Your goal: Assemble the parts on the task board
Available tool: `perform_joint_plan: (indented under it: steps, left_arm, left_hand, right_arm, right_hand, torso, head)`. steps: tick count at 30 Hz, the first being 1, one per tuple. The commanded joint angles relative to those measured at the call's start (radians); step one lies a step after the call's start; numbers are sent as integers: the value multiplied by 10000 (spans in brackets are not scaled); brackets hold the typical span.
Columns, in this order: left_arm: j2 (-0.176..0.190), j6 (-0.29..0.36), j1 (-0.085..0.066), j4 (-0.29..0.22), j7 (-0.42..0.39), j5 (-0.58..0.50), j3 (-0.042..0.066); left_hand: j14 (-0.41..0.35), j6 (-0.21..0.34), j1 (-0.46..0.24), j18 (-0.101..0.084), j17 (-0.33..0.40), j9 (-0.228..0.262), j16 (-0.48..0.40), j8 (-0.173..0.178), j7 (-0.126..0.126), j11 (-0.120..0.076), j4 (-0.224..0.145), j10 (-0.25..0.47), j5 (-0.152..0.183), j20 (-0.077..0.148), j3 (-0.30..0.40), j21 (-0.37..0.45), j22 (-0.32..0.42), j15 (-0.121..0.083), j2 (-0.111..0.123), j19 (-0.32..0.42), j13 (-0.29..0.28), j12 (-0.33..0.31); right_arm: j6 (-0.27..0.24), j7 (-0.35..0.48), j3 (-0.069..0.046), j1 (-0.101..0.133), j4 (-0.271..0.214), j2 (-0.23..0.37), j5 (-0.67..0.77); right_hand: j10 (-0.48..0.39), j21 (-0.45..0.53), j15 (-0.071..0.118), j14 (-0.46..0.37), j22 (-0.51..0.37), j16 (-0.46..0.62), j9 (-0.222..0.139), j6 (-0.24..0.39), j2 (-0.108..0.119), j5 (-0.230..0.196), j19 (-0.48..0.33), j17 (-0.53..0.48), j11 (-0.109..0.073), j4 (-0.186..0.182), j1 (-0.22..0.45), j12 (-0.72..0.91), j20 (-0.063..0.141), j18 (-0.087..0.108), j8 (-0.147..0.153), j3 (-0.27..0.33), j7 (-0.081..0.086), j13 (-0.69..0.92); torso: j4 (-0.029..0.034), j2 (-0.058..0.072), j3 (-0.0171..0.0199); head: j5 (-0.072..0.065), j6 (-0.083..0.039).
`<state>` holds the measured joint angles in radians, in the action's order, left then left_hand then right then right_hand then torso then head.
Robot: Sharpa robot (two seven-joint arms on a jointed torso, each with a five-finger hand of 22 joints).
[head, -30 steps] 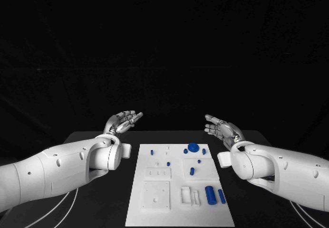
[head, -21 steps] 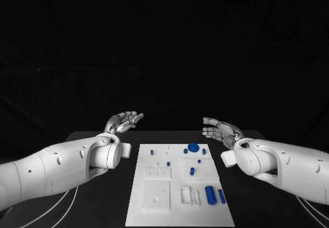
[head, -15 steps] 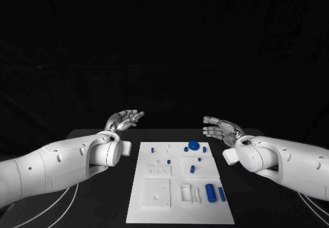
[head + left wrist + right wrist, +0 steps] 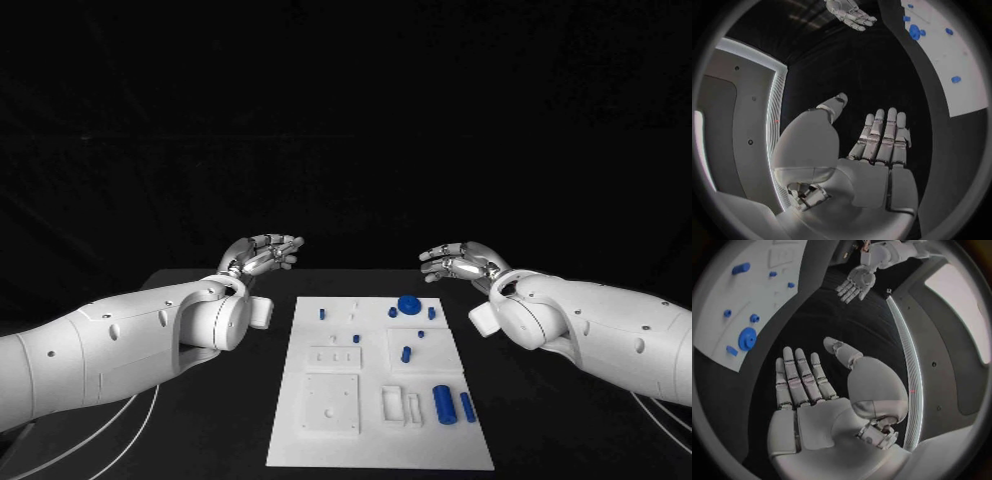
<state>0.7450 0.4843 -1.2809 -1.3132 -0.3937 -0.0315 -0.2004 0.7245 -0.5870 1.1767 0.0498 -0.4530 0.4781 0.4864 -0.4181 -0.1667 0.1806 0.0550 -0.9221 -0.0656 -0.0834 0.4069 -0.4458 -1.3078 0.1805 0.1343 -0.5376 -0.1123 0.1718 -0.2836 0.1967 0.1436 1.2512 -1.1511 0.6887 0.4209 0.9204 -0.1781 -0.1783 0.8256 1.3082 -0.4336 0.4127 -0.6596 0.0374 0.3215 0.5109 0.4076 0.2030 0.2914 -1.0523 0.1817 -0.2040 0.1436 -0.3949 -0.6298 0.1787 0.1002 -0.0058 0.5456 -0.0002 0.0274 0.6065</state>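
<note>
Blue parts (image 4: 443, 404) lay on the white board (image 4: 378, 445) mid-desk; left hand (image 4: 260, 253) and right hand (image 4: 462, 262) hovered past its far edge, fingers spread, grasping nothing.

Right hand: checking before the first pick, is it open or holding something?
Open. The right hand shows a bare palm with fingers straight and apart, away from the task board.

Small blue parts (image 4: 443, 404) lie scattered on the white task board (image 4: 378, 446).

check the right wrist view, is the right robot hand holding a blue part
No, the right robot hand is flat-fingered and holds nothing; the blue parts lie on the task board.
</note>
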Motion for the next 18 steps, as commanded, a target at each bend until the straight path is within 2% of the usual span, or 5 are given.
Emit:
perform_joint_plan:
  steps: [1,4,9,12,18]
  left_arm:
    - [164,-1170,-19,-259,-124,552,8]
    - [247,-1245,-40,-479,-143,828,13]
    - [469,-1565,-110,-946,-161,1807,35]
    - [632,-1579,-161,-1237,-192,1894,38]
    - [973,-1534,-291,-1831,-304,2164,78]
  left_hand:
    - [726,-521,26,361,-57,-61,302,-60,-487,-129,-265,-723,31,192,-181,-223,-115,-228,-238,-713,-77,253]
    - [1439,-814,64,456,-130,-193,594,6,-412,-242,-536,-1060,59,384,-334,-424,-80,-528,-392,-1335,-48,287]
    - [1749,-1007,340,389,-93,-405,597,178,-387,-249,-1213,-1202,86,554,-417,-441,4,-646,-340,-1636,87,135]
    - [1805,-1065,480,323,-62,-496,556,257,-392,-226,-1640,-1217,86,606,-392,-412,50,-659,-272,-1707,162,36]
    - [1872,-1213,434,186,2,-662,449,379,-391,-170,-2455,-1236,-185,669,-121,-336,127,-659,-122,-1784,325,-185]
  right_arm:
    - [108,150,-102,63,262,-201,2689]
    - [320,104,-168,146,460,-311,4614]
    - [589,-139,-199,452,542,-399,7007]
    - [683,-357,-220,567,642,-457,8227]
    - [664,-733,-227,754,774,-532,9476]
  right_hand:
    - [412,-435,657,1343,33,-717,9,-376,116,-106,1397,437,-149,-5,-247,119,127,494,-97,-259,458,9]
    - [915,-1229,1352,3413,-105,-1940,26,-845,311,-331,3724,1272,-545,71,-484,242,320,1182,-227,-323,295,15]
    - [1647,-2446,1922,5253,33,-4100,76,-1463,539,-510,6562,2744,-1042,53,-724,402,1414,1182,-372,434,29,113]
    - [1887,-2871,2014,5179,208,-5543,32,-1695,550,-445,7349,3839,-1092,17,-985,278,1857,1182,-273,905,-54,94]
    - [2139,-3090,2023,4950,235,-6240,-44,-1837,558,-189,7537,4322,-1128,21,-965,145,1958,1182,-109,1066,-82,78]
  torso:
    - [21,84,21]
    - [36,168,25]
    - [211,376,45]
    - [317,522,47]
    - [482,795,20]
  head:
    - [-18,5]
    - [-43,2]
    - [-175,-38]
    - [-222,-49]
    - [-378,-103]
